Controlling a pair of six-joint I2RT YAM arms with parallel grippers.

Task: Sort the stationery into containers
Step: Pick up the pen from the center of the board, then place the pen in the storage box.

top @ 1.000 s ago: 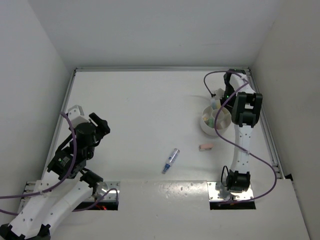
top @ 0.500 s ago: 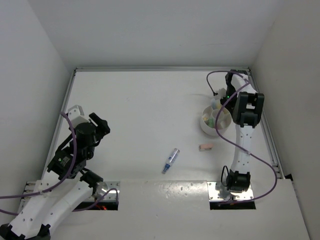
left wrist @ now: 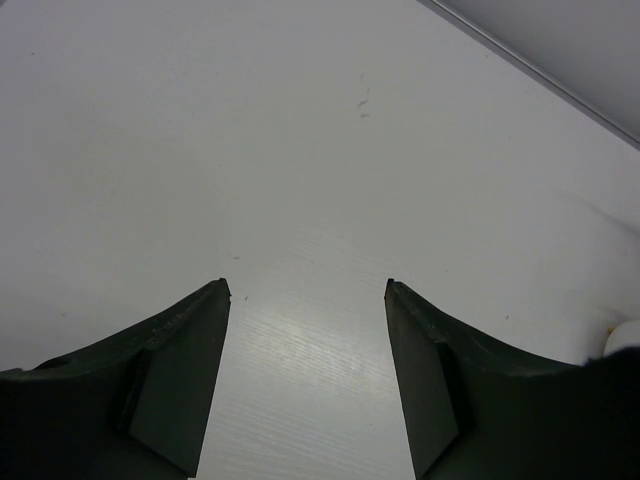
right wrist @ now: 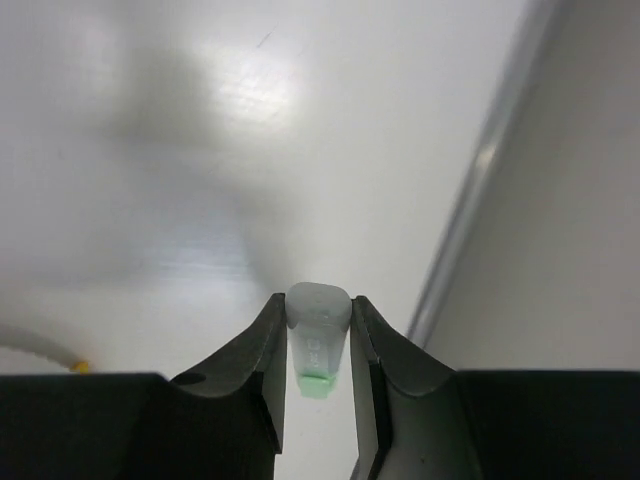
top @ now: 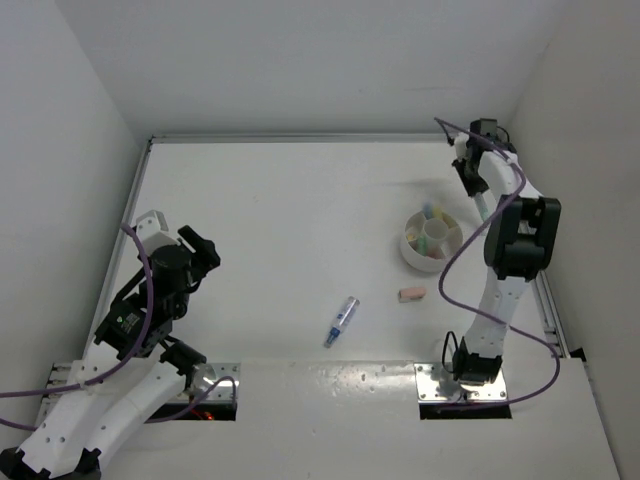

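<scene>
My right gripper [right wrist: 318, 300] is shut on a green highlighter [right wrist: 319, 338] with a clear cap, holding it above the table near the right rail. In the top view this gripper [top: 483, 203] is just right of and behind the round white divided bowl [top: 410, 252], which holds several pens. A purple-blue pen [top: 342, 320] lies on the table in front of centre. A small pink-beige eraser block [top: 411, 294] lies to its right, in front of the bowl. My left gripper [left wrist: 307, 290] is open and empty over bare table at the left [top: 200, 250].
The metal rail [right wrist: 490, 170] and the right wall run close beside my right gripper. White walls enclose the table at the back and on both sides. Purple cables hang from both arms.
My right arm has swung from over the bowl's far side toward the back right corner. The left arm has not moved.
</scene>
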